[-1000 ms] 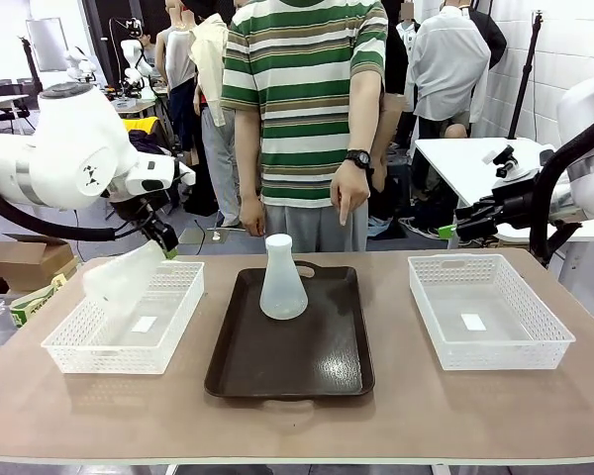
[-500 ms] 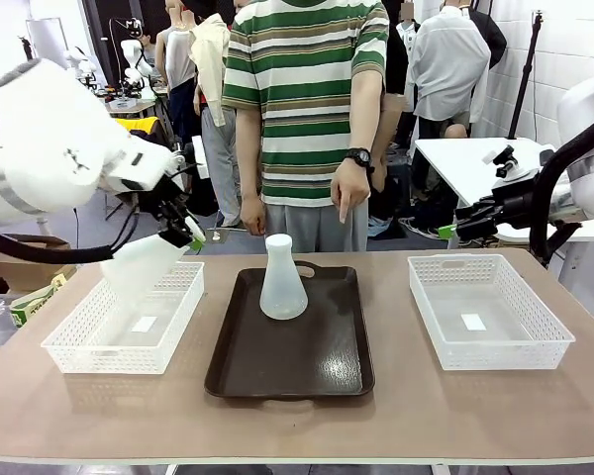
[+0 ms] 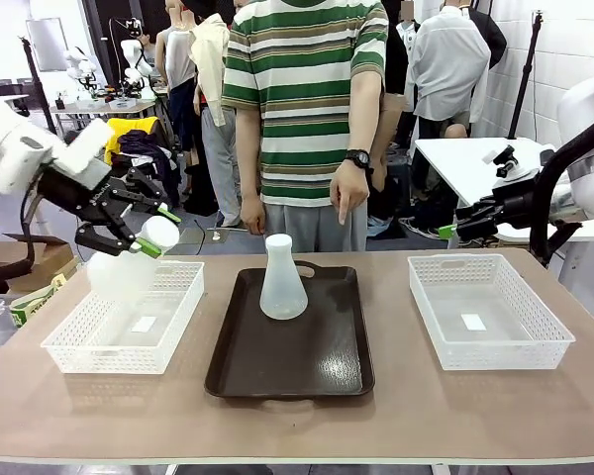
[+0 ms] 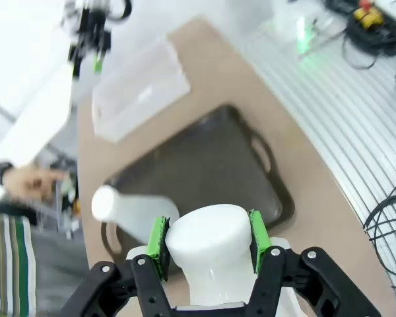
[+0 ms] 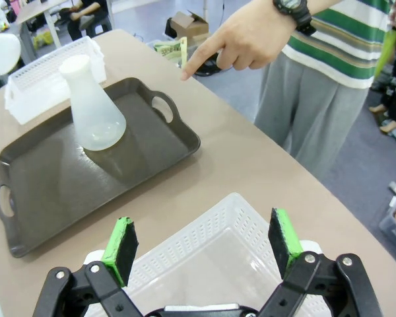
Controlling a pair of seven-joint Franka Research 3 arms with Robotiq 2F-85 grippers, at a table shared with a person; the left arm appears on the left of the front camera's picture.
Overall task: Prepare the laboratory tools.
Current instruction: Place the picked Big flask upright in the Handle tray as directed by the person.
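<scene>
Left pincer (image 3: 147, 234), above the near-left basket (image 3: 129, 319): green pads pinched on the capped neck of a translucent flask (image 3: 127, 265), which hangs tilted, base down and away from the pincer, over the basket's far edge. In the left wrist view the white cap (image 4: 210, 236) sits clamped between the pads; the flask's body is hidden behind it (only the cap end shows). The left arm comes in from the picture's left edge, its upper part cut off.

Right of that pincer, on the brown tray (image 3: 292, 346) at mid-worktop (image 3: 396, 416), the second flask (image 3: 282, 279) stands upright, capped. The person's hand (image 3: 349, 190) hangs beyond it, one finger pointing down.

Each basket has a small white label on its floor; no writing can be made out.

Right pincer (image 5: 202, 249): fingers spread wide, nothing between them, poised over the right basket (image 5: 214, 251) (its near part cut off by the frame). In the front view it is hard to make out.
</scene>
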